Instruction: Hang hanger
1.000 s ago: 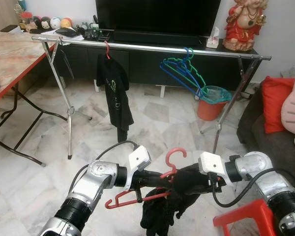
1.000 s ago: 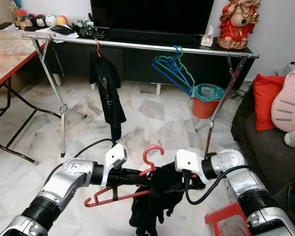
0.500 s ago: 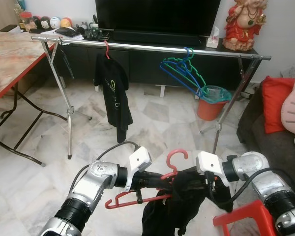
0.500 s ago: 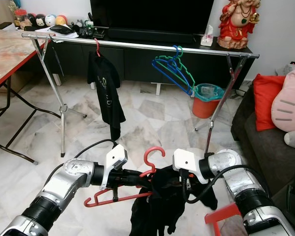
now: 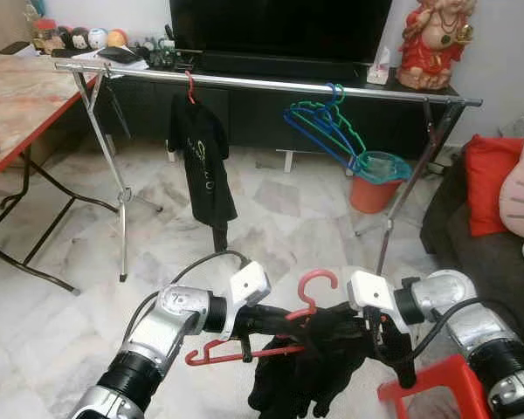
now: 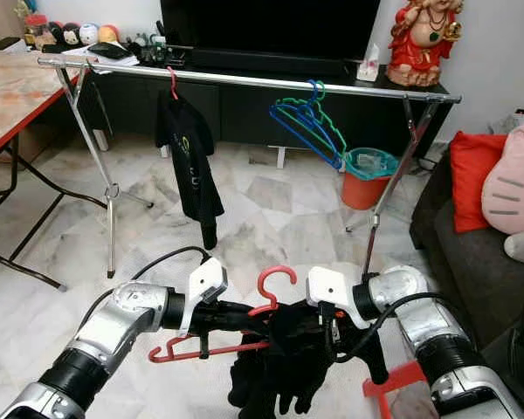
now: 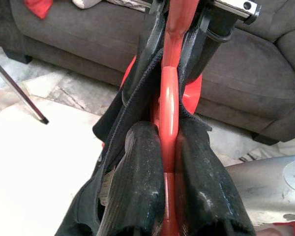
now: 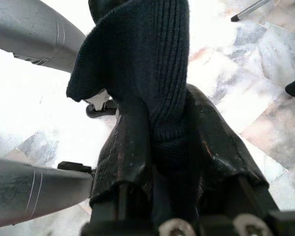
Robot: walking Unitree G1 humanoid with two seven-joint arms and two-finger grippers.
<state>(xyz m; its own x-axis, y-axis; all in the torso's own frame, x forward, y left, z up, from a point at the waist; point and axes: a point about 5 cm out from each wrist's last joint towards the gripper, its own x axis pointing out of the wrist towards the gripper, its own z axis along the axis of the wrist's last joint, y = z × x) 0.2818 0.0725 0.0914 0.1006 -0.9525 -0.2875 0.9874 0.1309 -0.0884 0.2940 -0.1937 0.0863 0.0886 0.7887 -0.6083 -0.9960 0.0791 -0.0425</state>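
The left tool point(image 7: 168, 167) is closed tight on the red hanger point(image 5: 271, 336), its two black fingers point(image 7: 135, 182) pinching the bar just below the hook, so the hook stands upward and free to catch a rail. The right tool point(image 8: 169, 147) is clamped on a fold of the dark garment point(image 5: 310, 371), which is partly on the hanger and hangs in a bunch beneath it. Holding the cloth from the other side looks meant to work it onto the hanger.

The hanger sits low in front of the robot, between the two arms, well apart from the clothes rail point(image 5: 271, 84) across the room. That rail already carries a black shirt point(image 5: 203, 157) on a red hook and a cluster of blue and green hangers point(image 5: 327, 127), with a free stretch between them.

Judging from this, the garment is only partly on the hanger, and the hanging itself is not yet done: the robot has to close in on the rail and lift the hook over it.
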